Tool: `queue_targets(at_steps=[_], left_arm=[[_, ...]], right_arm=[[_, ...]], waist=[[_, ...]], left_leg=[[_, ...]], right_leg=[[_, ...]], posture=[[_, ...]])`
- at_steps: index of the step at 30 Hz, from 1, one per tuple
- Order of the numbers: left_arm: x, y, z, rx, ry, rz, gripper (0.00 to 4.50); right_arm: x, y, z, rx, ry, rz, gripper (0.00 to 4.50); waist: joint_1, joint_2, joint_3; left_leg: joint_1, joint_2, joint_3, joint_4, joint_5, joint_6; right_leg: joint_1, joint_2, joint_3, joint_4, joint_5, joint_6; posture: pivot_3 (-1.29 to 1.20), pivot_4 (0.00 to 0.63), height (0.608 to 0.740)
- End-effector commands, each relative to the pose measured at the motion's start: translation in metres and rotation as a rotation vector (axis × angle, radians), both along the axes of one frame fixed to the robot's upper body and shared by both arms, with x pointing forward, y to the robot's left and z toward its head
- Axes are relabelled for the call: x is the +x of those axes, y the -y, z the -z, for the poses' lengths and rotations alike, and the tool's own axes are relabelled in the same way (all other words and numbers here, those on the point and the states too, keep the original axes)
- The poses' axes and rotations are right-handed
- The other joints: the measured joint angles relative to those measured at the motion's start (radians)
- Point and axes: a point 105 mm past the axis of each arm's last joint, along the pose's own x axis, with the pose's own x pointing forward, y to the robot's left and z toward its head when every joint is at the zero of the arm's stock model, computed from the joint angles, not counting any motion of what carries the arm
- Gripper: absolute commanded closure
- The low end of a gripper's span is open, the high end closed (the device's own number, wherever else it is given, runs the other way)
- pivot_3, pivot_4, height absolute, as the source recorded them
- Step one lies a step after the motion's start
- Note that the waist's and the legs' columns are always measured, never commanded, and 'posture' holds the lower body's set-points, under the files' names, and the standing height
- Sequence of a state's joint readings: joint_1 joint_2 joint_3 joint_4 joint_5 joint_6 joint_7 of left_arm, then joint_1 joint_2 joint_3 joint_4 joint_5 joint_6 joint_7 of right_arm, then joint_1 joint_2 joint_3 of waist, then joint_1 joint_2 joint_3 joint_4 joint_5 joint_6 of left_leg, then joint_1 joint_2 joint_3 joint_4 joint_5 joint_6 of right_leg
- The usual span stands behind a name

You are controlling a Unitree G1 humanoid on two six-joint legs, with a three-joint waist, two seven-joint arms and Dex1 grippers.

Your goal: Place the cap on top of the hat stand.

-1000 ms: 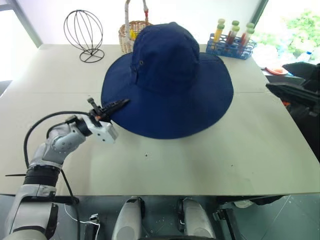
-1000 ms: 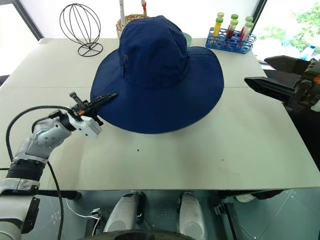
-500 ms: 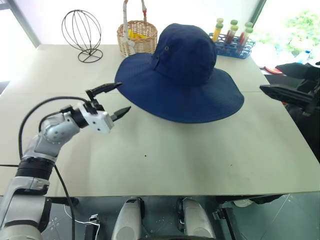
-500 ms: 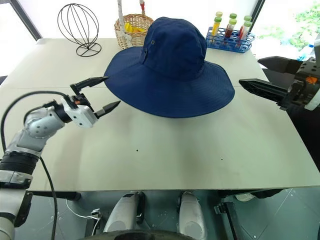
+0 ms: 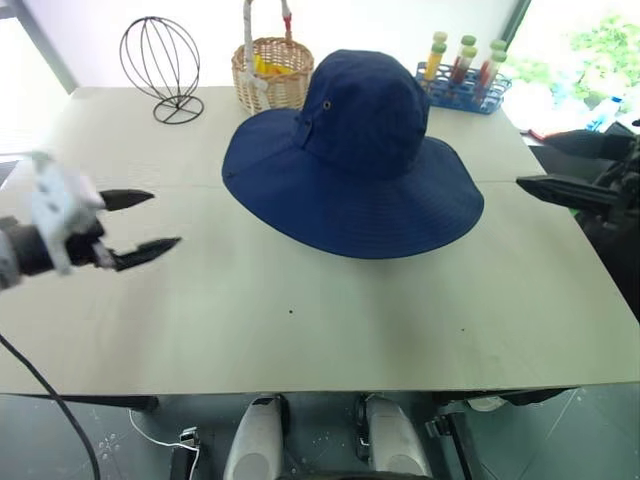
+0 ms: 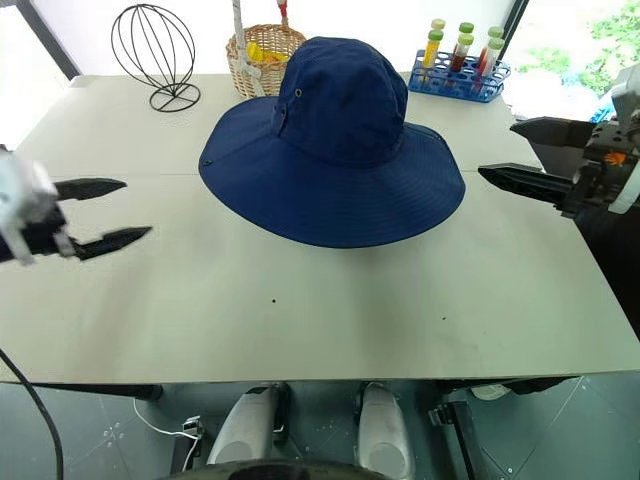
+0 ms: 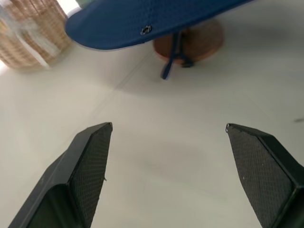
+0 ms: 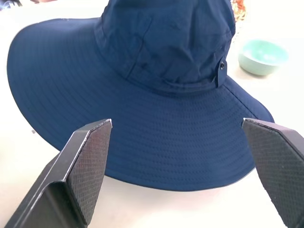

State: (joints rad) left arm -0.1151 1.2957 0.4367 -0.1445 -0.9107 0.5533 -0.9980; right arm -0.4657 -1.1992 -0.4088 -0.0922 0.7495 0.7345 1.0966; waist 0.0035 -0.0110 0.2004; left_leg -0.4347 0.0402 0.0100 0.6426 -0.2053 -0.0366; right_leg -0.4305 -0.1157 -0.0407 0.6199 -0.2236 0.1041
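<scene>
The navy-blue cap (image 5: 355, 160) sits raised above the pale counter (image 5: 330, 320), resting on top of the hat stand (image 7: 190, 45); the left wrist view shows the stand's round brown wooden base under the floppy brim, with the cap's navy chin cord hanging down over it. The brim spreads wide all around and hangs clear of the counter surface. The left hand (image 5: 140, 222) hovers well apart from the cap over the left part of the counter, its two black fingers spread wide and holding nothing. The right hand (image 6: 528, 155) hangs off the right edge of the counter, pointing toward the cap, its fingers also wide apart and empty. Behind the cap at the far edge stand a black wire globe-shaped stand (image 5: 160, 68), a wicker basket (image 5: 268, 72) with something yellow inside, and a blue rack of test tubes (image 5: 462, 85) with coloured caps. In the right wrist view a small mint-green bowl (image 8: 262, 56) rests on the counter just beyond the brim.
</scene>
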Motion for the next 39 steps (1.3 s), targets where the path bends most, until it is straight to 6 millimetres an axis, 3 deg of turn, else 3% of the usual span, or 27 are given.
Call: queue_targets(at_steps=[1,7,11,17,23,30,33,39], left_arm=[[-0.023,0.001,-0.053,-0.216,-0.133,0.108,0.49],[-0.041,0.013,-0.065,-0.104,-0.201,0.28,0.49],[-0.039,0.022,-0.07,-0.098,-0.195,0.333,0.49],[-0.034,0.033,-0.073,-0.076,-0.202,0.392,0.49],[-0.026,0.036,-0.075,-0.073,-0.199,0.406,0.49],[-0.022,0.038,-0.078,-0.068,-0.19,0.415,0.49],[-0.021,0.039,-0.079,-0.067,-0.189,0.418,0.42],[-0.021,0.039,-0.079,-0.069,-0.182,0.409,0.42]], right_arm=[[-0.012,-0.041,-0.006,-0.167,0.123,-0.131,0.0],[-0.037,-0.1,0.032,-0.359,0.207,-0.293,0.0],[-0.04,-0.114,0.055,-0.43,0.269,-0.284,0.0],[-0.035,-0.127,0.073,-0.508,0.451,-0.247,0.0],[-0.019,-0.145,0.092,-0.595,0.703,-0.208,0.0],[0.0,-0.164,0.104,-0.605,0.851,-0.166,0.0],[0.01,-0.162,0.107,-0.651,0.882,-0.148,0.91],[0.021,-0.151,0.116,-0.78,0.949,-0.135,3.98]], waist=[[-0.004,0.0,0.001],[-0.015,0.0,0.0],[-0.013,-0.002,0.0],[-0.015,-0.002,0.0],[-0.017,-0.004,0.0],[-0.017,-0.006,0.0],[-0.017,-0.006,0.0],[-0.017,-0.007,-0.001]], left_leg=[[-0.001,0.0,0.0,0.0,0.0,0.0],[-0.006,0.0,0.002,-0.008,0.001,0.001],[-0.006,0.001,0.002,-0.01,0.001,0.001],[-0.007,0.001,0.003,-0.005,0.001,0.001],[-0.007,0.002,0.003,0.001,0.001,0.001],[-0.007,0.002,0.003,0.005,0.001,0.001],[-0.008,0.002,0.003,0.005,0.001,0.001],[-0.008,0.002,0.002,0.005,0.002,0.001]], right_leg=[[-0.001,0.0,0.0,0.0,0.0,0.0],[-0.009,0.001,0.0,0.001,0.002,-0.003],[-0.011,0.003,0.0,0.001,0.002,-0.003],[-0.01,0.003,0.001,0.001,0.001,-0.001],[-0.01,0.004,0.001,0.005,0.001,-0.001],[-0.01,0.004,0.002,0.009,0.001,-0.001],[-0.01,0.004,0.002,0.01,0.001,-0.001],[-0.01,0.004,0.002,0.01,0.001,-0.001]], posture=[[0.0,0.15,0.739],[0.0,0.15,0.739],[0.0,0.15,0.739],[0.0,0.15,0.739],[0.0,0.15,0.739],[0.0,0.15,0.739],[0.0,0.15,0.739],[0.0,0.15,0.739]])
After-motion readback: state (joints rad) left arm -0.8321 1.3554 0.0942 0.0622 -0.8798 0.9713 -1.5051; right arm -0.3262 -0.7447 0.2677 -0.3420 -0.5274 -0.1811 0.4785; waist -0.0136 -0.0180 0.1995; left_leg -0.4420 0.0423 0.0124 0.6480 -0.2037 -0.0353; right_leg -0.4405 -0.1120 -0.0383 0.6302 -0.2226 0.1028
